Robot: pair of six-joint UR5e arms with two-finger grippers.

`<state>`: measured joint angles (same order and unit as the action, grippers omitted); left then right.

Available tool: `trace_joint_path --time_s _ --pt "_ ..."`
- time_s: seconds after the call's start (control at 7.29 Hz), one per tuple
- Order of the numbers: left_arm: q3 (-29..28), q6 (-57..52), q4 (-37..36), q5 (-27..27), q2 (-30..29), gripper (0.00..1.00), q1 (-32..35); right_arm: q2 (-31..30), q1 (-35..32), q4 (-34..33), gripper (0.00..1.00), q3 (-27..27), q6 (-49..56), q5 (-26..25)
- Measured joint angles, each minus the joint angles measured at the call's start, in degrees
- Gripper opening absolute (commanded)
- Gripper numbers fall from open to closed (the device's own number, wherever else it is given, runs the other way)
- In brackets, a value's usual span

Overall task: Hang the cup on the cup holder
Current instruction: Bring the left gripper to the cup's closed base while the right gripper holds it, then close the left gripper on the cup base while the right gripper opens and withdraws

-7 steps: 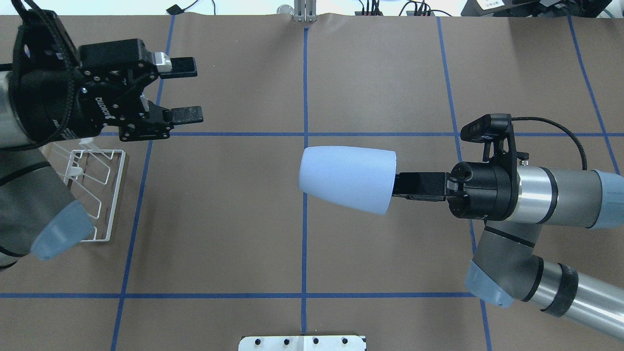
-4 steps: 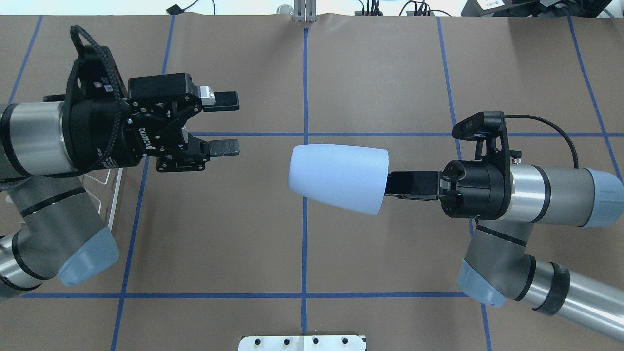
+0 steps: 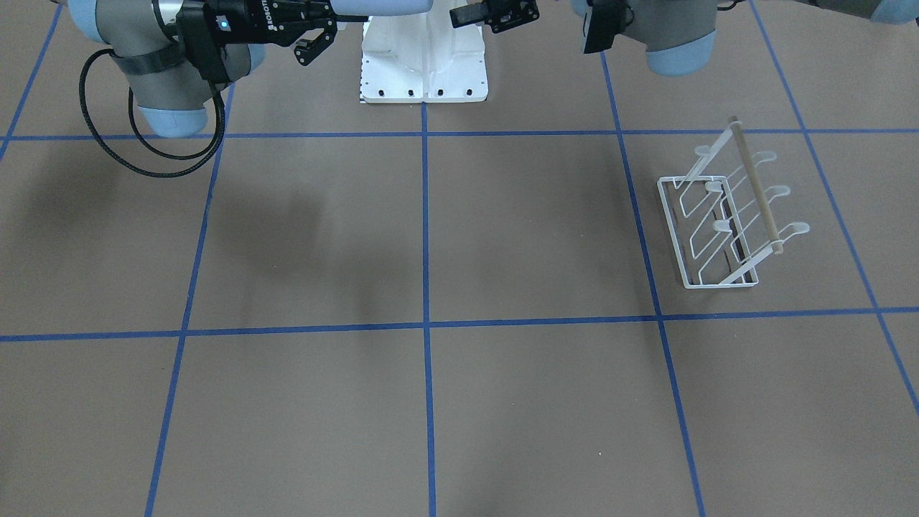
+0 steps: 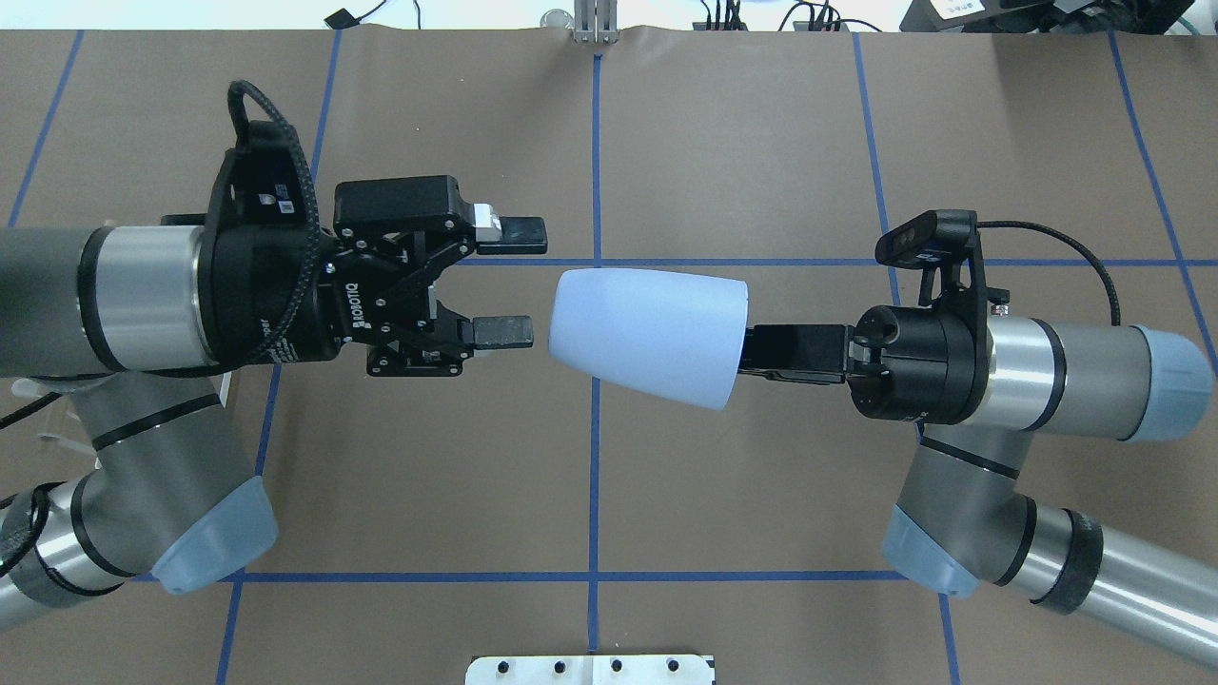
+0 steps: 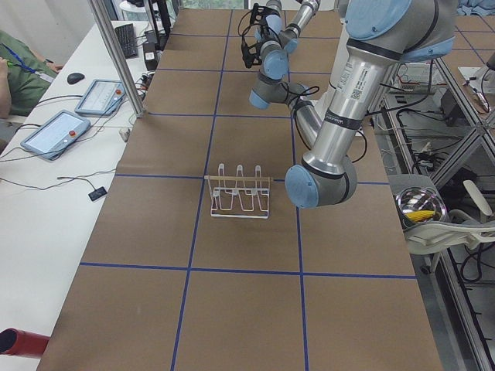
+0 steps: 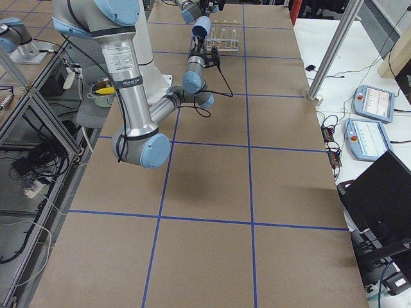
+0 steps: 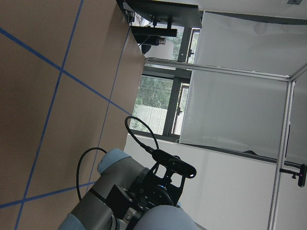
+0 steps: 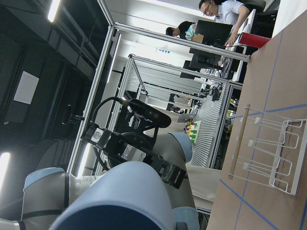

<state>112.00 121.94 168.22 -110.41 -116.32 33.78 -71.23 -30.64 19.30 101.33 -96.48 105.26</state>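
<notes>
My right gripper [image 4: 754,349] is shut on the rim of the light-blue cup [image 4: 647,335] and holds it on its side in the air over the table's middle, closed end toward my left arm. My left gripper [image 4: 510,282] is open, its fingertips just short of the cup's closed end and apart from it. The cup also shows in the right wrist view [image 8: 120,201] and the exterior right view [image 6: 201,25]. The white wire cup holder [image 3: 725,215] with its wooden rod stands empty on the table on my left side. It also shows in the exterior left view [image 5: 240,193]. In the overhead view my left arm hides it.
The white robot base plate [image 4: 590,669] is at the table's near edge. Blue tape lines [image 4: 596,457] mark a grid on the brown table. Operators' tablets [image 5: 48,133] lie on a side desk beyond the far edge, beside a metal post [image 5: 116,54].
My left arm has swung right, from over the holder to just short of the cup's closed end, still open. My right gripper has carried the cup slightly left and farther from the robot.
</notes>
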Motion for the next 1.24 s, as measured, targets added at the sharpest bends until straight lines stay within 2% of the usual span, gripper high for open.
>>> trace_joint_path --time_s 0.82,0.96,1.1,1.24 --pt "-0.33 -0.11 -0.67 0.15 -1.13 0.98 -2.82 0.04 1.06 -0.25 0.00 -0.16 0.14 -0.06" --pt "-0.36 -0.14 -0.69 0.15 -1.22 0.70 -2.91 0.04 1.08 -0.25 0.00 -0.12 0.15 -0.06" --pt "-0.33 -0.18 -0.70 0.18 -1.25 0.02 -2.96 0.04 1.11 -0.27 0.71 -0.04 0.14 -0.06" --pt "-0.22 -0.17 -0.63 0.20 -1.21 0.00 -2.97 0.09 1.09 -0.22 1.00 0.07 0.06 -0.18"
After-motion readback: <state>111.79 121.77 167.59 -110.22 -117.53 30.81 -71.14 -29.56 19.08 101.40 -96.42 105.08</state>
